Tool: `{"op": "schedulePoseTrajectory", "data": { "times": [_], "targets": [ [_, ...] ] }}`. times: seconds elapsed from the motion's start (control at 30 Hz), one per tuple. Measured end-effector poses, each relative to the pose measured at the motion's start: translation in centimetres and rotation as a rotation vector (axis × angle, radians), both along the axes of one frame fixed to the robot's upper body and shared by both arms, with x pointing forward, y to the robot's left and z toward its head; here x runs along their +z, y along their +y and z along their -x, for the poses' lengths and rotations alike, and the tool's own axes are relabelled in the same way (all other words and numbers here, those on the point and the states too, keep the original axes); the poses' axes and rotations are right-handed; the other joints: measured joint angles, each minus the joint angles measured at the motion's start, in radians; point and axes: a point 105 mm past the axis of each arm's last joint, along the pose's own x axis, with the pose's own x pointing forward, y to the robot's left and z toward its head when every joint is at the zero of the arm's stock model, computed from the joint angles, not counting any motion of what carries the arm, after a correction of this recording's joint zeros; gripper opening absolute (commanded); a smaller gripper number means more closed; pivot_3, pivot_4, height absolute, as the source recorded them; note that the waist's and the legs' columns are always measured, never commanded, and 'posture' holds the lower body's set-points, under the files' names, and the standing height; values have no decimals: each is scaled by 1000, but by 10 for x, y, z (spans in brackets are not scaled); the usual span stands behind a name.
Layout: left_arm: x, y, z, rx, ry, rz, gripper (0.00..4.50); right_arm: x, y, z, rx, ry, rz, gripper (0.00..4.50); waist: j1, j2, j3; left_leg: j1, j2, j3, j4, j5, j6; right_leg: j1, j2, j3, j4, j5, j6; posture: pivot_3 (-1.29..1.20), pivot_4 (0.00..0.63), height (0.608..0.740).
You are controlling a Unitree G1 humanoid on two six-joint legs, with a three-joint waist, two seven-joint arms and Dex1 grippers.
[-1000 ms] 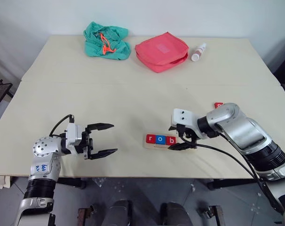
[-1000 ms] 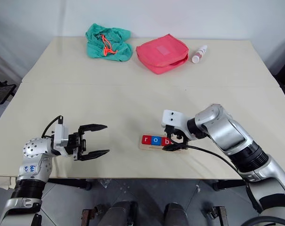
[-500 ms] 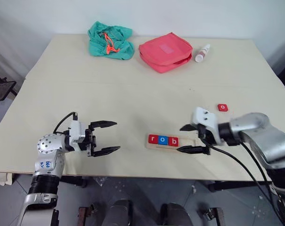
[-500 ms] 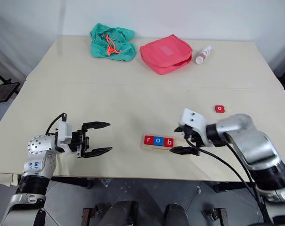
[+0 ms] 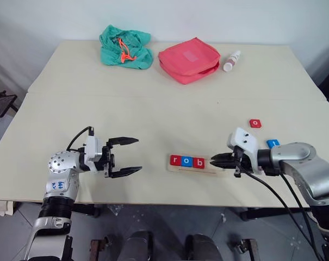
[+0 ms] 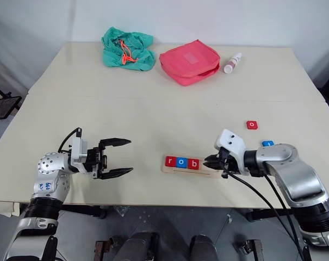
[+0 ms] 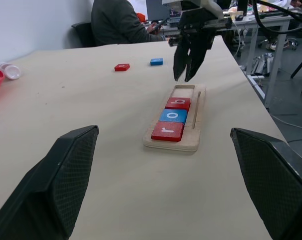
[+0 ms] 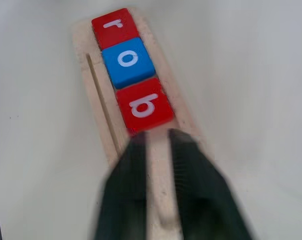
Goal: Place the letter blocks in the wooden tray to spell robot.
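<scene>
Right wrist view: I see my right gripper [image 8: 158, 142] with its two black fingers clenched together on nothing, over the bare end of the tray.
Tray: the long pale wooden tray with a shallow groove [image 5: 214, 168] lies near the front edge of the cream table [image 5: 153, 103], between my two arms.
Tiles in tray: a red square "r" tile [image 5: 175, 160], a blue "o" tile [image 5: 187, 161] and a red "b" tile [image 5: 199, 163] sit touching in a row, white lowercase letters up, filling the tray's left part.
Left gripper: my left gripper [image 5: 124, 156] hovers well left of the tray, fingers spread wide, empty.
Loose tiles: a blue tile [image 5: 272, 143] lies just beyond my right arm; a red "o" tile [image 5: 255, 123] sits farther back.
Far edge: a green cloth bag [image 5: 124, 47], a red fabric pouch [image 5: 187, 58] and a small white bottle [image 5: 229, 61].
</scene>
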Motion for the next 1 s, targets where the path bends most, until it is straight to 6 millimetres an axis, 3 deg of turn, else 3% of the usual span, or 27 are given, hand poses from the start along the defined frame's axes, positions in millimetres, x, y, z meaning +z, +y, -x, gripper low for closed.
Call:
{"op": "schedulePoseTrajectory", "data": {
  "times": [0.63,0.8,1.0],
  "targets": [
    [-6,5,11,28,18,-13,4500,-18,21,-8,49,25,3,34,-1,0,0,0,0,0,0,0,0,0,0,0,0,0,0,0,150,740],
    [-6,5,11,33,18,-11,4500,-10,17,-10,43,-5,-2,34,0,0,0,0,0,0,0,0,0,0,0,0,0,0,0,0,150,740],
    [-4,1,7,21,13,-2,4500,12,-2,-4,11,-62,-34,34,9,0,0,0,0,-1,1,0,0,1,0,0,0,0,0,0,150,740]
  ]
}}
